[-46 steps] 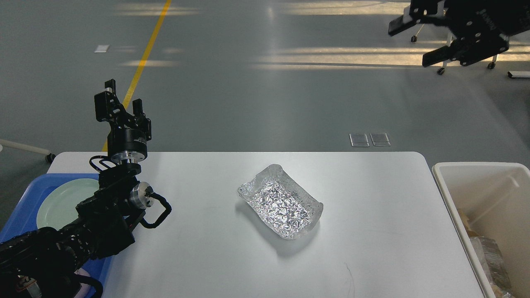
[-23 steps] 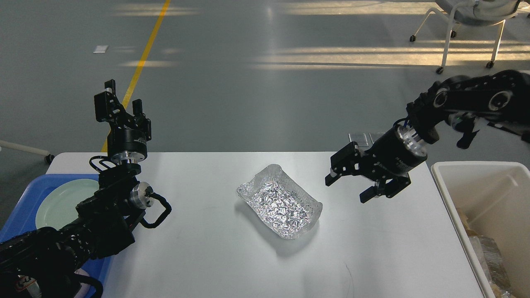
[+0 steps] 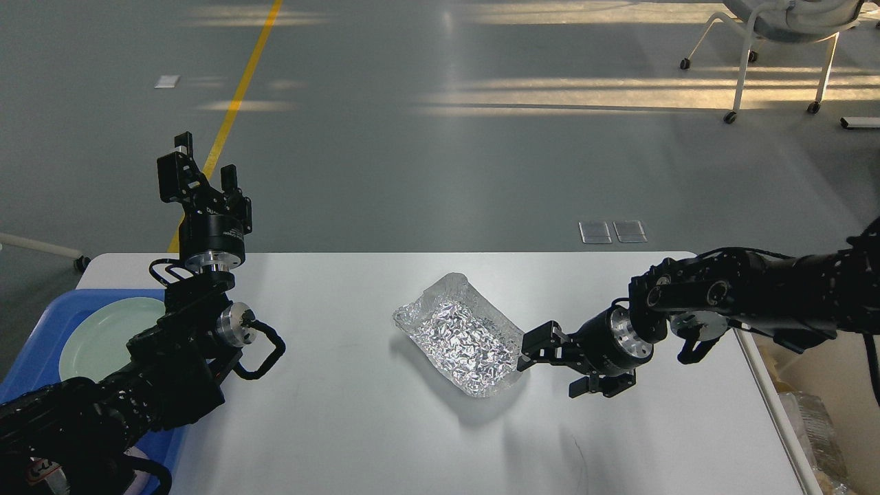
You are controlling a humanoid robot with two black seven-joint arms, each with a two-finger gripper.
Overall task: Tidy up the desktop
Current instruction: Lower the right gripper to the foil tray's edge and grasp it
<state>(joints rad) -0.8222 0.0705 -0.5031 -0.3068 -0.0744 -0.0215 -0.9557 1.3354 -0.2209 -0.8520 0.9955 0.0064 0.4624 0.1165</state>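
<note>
The desktop is a large white tabletop with rounded corners. A crumpled silver foil tray lies near its middle. My right gripper hangs low over the table, right at the foil tray's right end. Its fingers are spread, the upper one by the tray's rim, and nothing is held between them. My left gripper points upward above the table's far left corner, open and empty, well away from the foil tray.
A blue tray holding a pale green plate sits at the left edge, partly behind my left arm. An off-white bin with wrappers inside stands at the right, behind my right arm. A wheeled chair stands far back right.
My right arm has swung down from high at the back right to table level, and its open gripper now sits at the foil tray's right end. The left arm has stayed still.
</note>
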